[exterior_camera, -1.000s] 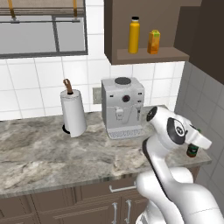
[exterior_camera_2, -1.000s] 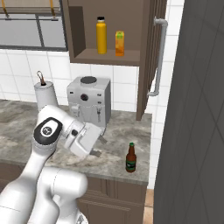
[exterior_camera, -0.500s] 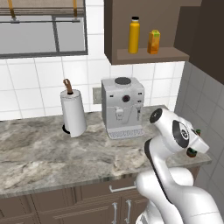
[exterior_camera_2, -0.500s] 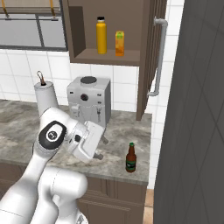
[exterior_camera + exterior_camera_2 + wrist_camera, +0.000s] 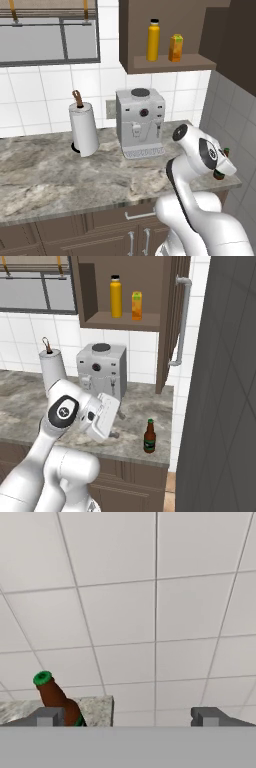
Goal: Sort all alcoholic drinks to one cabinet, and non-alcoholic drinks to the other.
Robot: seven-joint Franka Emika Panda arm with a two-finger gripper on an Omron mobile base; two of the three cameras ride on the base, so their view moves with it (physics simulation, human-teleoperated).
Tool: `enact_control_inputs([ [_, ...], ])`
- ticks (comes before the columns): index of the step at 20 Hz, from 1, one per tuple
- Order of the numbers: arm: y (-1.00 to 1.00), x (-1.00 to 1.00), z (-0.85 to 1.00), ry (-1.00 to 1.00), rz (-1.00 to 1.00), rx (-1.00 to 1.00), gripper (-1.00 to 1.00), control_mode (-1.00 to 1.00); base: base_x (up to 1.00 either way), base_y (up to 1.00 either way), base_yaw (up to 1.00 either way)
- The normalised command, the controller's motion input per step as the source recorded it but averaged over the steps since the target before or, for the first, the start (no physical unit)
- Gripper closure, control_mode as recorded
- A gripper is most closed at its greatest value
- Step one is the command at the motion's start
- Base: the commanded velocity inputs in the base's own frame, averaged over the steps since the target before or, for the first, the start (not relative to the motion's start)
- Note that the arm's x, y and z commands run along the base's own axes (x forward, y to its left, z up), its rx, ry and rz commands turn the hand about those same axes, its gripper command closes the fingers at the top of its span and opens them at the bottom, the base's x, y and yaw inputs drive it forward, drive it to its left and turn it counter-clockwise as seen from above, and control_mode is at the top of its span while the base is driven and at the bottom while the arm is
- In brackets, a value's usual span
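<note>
Open cupboard [image 5: 167, 326] above the coffee machine [image 5: 102, 368]: yellow bottle [image 5: 116, 297] and juice carton [image 5: 136, 306] side by side on its shelf. Beer bottle [image 5: 149, 437] upright near the front right corner of the counter [image 5: 45, 175]. Gripper [image 5: 127, 717] near it, released, fingers spread wide, nothing held.

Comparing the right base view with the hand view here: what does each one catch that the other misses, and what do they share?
Right base view alone: the open cabinet with the yellow-orange bottle and juice carton on its shelf, the coffee machine, and the paper towel roll. Hand view alone: the bottle's green cap up close beside the open hand. Both: the brown beer bottle standing near the counter edge and the tiled wall.
</note>
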Motion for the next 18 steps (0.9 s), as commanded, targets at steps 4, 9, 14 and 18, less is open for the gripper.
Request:
enact_control_inputs([
  [4,-0.12,0.08,-0.11,0.0,0.0,0.0,-1.0,-1.0,0.0,0.0,0.0],
  [9,-0.13,0.09,-0.09,0.0,0.0,0.0,-1.0,-1.0,0.0,0.0,0.0],
  [14,-0.08,0.04,-0.04,0.0,0.0,0.0,-1.0,-1.0,0.0,0.0,0.0],
  [18,-0.02,0.04,0.0,0.02,0.0,0.0,-1.0,-1.0,0.0,0.0,0.0],
])
